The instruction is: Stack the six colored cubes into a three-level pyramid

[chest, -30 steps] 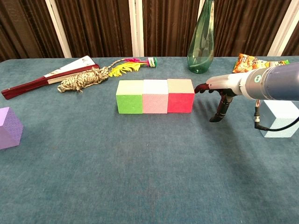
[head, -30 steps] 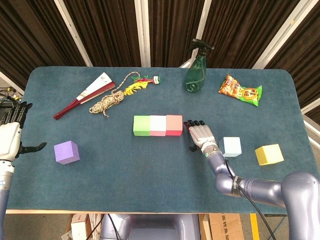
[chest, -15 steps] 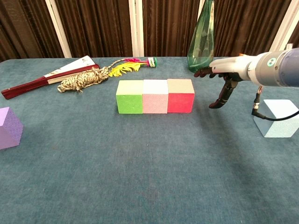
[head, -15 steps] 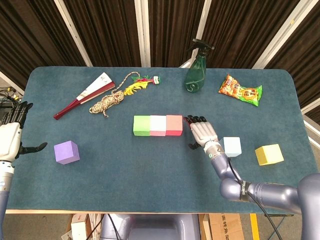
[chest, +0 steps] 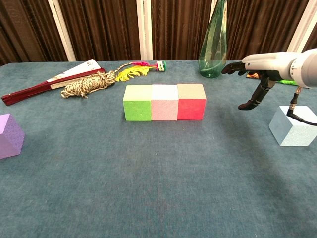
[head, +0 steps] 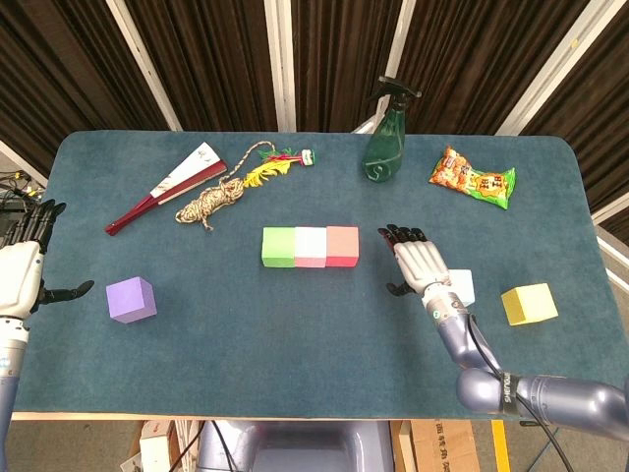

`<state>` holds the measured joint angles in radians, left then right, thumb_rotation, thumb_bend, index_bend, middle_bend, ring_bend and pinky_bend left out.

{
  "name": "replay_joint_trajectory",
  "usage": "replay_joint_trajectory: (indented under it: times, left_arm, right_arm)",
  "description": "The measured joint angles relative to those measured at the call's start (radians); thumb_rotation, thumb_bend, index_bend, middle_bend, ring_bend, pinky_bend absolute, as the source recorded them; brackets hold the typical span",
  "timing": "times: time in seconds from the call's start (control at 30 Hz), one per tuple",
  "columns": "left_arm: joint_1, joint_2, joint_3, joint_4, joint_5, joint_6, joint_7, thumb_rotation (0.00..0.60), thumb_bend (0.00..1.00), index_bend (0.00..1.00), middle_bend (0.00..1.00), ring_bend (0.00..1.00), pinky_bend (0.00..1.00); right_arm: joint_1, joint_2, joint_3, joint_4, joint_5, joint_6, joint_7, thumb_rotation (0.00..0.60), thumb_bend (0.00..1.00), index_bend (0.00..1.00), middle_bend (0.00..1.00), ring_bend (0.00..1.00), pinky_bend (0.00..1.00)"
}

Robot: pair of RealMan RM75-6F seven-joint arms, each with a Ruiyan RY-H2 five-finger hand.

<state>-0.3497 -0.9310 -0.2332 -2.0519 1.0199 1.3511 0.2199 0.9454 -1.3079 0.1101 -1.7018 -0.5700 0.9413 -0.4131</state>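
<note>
A green cube (head: 278, 247) (chest: 137, 102), a pink cube (head: 310, 247) (chest: 164, 102) and a red cube (head: 342, 246) (chest: 191, 101) sit touching in a row at mid-table. My right hand (head: 420, 262) (chest: 257, 67) hovers open, fingers spread, between that row and the light blue cube (head: 460, 286) (chest: 293, 126). A yellow cube (head: 529, 304) lies further right. The purple cube (head: 131, 299) (chest: 10, 135) rests near the left front. My left hand (head: 25, 264) stays open beyond the table's left edge.
At the back lie a folded fan (head: 167, 186), a coil of rope (head: 209, 201), a yellow tassel (head: 270, 164), a green spray bottle (head: 386, 143) (chest: 214, 42) and a snack bag (head: 472, 178).
My right hand has lifted and drifted right, away from the red cube toward the light blue cube. The left hand and all cubes stayed put.
</note>
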Motion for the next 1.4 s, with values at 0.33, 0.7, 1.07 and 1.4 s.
replay_joint_trajectory:
  times: [0.33,0.7,1.07,1.4]
  left_arm:
    - [-0.006,-0.007,0.0,0.0,-0.004,-0.002,0.014,0.6,0.13,0.0,0.0,0.01,0.08]
    - [-0.012,-0.01,-0.001,0.019,-0.027,-0.02,0.011,0.6,0.13,0.0,0.0,0.01,0.08]
    - [-0.015,-0.014,0.001,0.039,-0.049,-0.032,0.013,0.6,0.13,0.0,0.0,0.01,0.08]
    - [-0.011,-0.009,0.003,0.033,-0.045,-0.03,0.008,0.6,0.13,0.0,0.0,0.01,0.08]
  right_arm:
    - [0.06,0.011,0.035,0.037,0.06,-0.096,-0.023,0.6,0.3,0.0,0.0,0.0,0.0]
    - [0.157,-0.043,0.045,0.131,0.178,-0.178,-0.072,0.6,0.3,0.0,0.1,0.0,0.0]
    - [0.2,-0.097,0.013,0.226,0.238,-0.209,-0.09,0.6,0.3,0.0,0.09,0.0,0.0]
    - [0.167,-0.044,0.004,0.151,0.199,-0.116,-0.076,0.6,0.3,0.0,0.09,0.0,0.0]
